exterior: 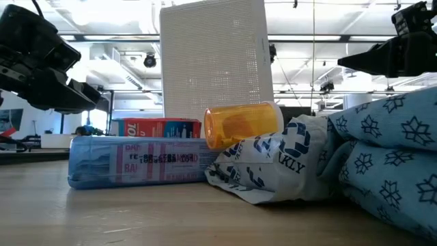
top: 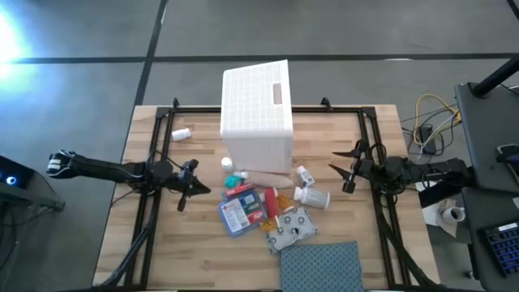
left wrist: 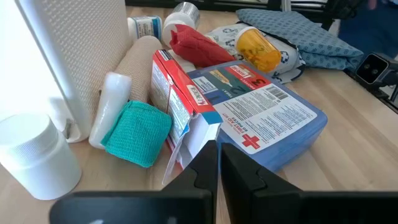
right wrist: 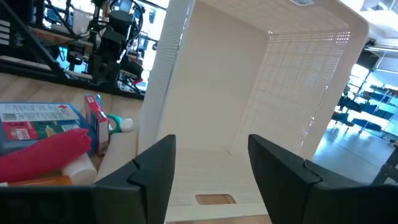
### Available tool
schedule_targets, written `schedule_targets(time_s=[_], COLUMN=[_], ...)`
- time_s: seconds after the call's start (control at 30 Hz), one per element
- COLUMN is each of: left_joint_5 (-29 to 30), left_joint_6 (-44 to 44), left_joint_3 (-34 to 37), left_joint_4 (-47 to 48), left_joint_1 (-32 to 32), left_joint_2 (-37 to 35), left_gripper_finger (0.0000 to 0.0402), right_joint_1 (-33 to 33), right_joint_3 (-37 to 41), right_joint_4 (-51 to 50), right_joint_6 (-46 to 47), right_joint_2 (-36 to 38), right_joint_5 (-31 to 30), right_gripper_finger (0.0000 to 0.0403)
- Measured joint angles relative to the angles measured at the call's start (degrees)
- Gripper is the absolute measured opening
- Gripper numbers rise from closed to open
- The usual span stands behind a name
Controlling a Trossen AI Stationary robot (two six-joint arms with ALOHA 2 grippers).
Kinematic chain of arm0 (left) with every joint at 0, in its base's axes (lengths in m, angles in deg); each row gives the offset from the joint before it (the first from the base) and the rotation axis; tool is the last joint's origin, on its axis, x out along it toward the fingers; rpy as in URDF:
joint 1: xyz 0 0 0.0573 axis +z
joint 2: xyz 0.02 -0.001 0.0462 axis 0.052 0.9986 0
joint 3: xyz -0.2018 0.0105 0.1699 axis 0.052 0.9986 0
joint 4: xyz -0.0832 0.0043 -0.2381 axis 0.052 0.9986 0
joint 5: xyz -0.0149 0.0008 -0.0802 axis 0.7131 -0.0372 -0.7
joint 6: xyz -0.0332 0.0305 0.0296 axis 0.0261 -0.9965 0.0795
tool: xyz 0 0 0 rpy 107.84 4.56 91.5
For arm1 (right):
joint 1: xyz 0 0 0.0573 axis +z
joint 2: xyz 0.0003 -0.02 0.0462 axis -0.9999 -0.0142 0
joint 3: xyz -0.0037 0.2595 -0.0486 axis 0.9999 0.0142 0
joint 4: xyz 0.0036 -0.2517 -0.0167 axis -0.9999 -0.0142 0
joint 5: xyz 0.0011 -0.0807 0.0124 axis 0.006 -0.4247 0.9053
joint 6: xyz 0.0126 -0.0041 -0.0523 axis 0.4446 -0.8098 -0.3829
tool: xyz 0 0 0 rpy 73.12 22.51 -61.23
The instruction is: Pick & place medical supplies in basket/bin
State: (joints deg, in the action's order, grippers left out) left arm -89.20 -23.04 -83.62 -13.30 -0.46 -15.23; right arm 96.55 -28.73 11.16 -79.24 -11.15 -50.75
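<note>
Blue-grey dotted cloth (top: pixel 320 264) lies at the table's near edge, just behind it the white patterned pouch (top: pixel 290 229) with an orange pill bottle (exterior: pixel 242 125) resting on top. Beside these sit the blue-and-red flat packet (top: pixel 241 212), a red box (left wrist: pixel 177 93) standing on edge, a red pack (left wrist: pixel 199 48), a roll of green gauze (left wrist: pixel 138 132), a tan bandage roll (left wrist: pixel 134 59) and white pill bottles (top: pixel 311 196); one more white bottle (top: pixel 181 134) lies apart, beyond the left arm. None of the supplies is in the white bin (top: pixel 257 109), which is tipped on its side at the table's far middle, its open mouth facing the right gripper (right wrist: pixel 211 163); its interior shows nothing inside. That gripper's fingers are spread with nothing between them, the bin's opening straight ahead of them. The left gripper (left wrist: pixel 219 177) has its fingers pressed together, holding nothing, with the flat packet and red box just ahead of its tips.
</note>
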Motion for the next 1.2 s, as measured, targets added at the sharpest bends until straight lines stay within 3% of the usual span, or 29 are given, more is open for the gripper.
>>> schedule_targets(time_s=[0.3, 0.37, 0.5, 0.6, 0.73, 0.9, 1.03, 1.2], left_joint_5=[0.0, 0.0, 0.0, 0.0, 0.0, 0.3, 4.3, 4.2], left_joint_6=[0.0, 0.0, 0.0, 0.0, 0.0, -0.3, -1.6, -1.5], left_joint_3=[0.0, 0.0, 0.0, 0.0, 0.0, 0.0, 0.0, 0.0], left_joint_4=[0.0, 0.0, 0.0, 0.0, 0.0, 0.0, 0.7, 0.7], left_joint_1=[0.0, 0.0, 0.0, 0.0, 0.0, 0.0, 0.1, 0.1], left_joint_2=[0.0, 0.0, 0.0, 0.0, 0.0, 0.0, 0.0, 0.0], left_gripper_finger=[0.0, 0.0, 0.0, 0.0, 0.0, 0.0, 0.0, 0.0], right_joint_1=[0.0, 0.0, -0.1, -0.2, -0.3, -0.3, -0.3, 0.3], right_joint_3=[0.0, 0.0, 0.0, 0.0, 0.0, 0.0, 0.0, -2.2], right_joint_4=[1.3, 2.5, 2.6, 1.5, 1.3, 1.8, 7.9, 32.8], right_joint_6=[2.0, 12.0, 46.1, 63.6, 80.4, 96.9, 101.1, 87.2], right_joint_2=[-0.1, 0.0, -0.3, -1.5, -4.4, -8.6, -12.1, -20.2], right_joint_5=[0.0, 0.0, -0.6, -0.8, -2.9, -12.2, -17.5, -18.0], right_gripper_finger=[0.0194, 0.0194, 0.0194, 0.0194, 0.0194, 0.0194, 0.0194, 0.0194])
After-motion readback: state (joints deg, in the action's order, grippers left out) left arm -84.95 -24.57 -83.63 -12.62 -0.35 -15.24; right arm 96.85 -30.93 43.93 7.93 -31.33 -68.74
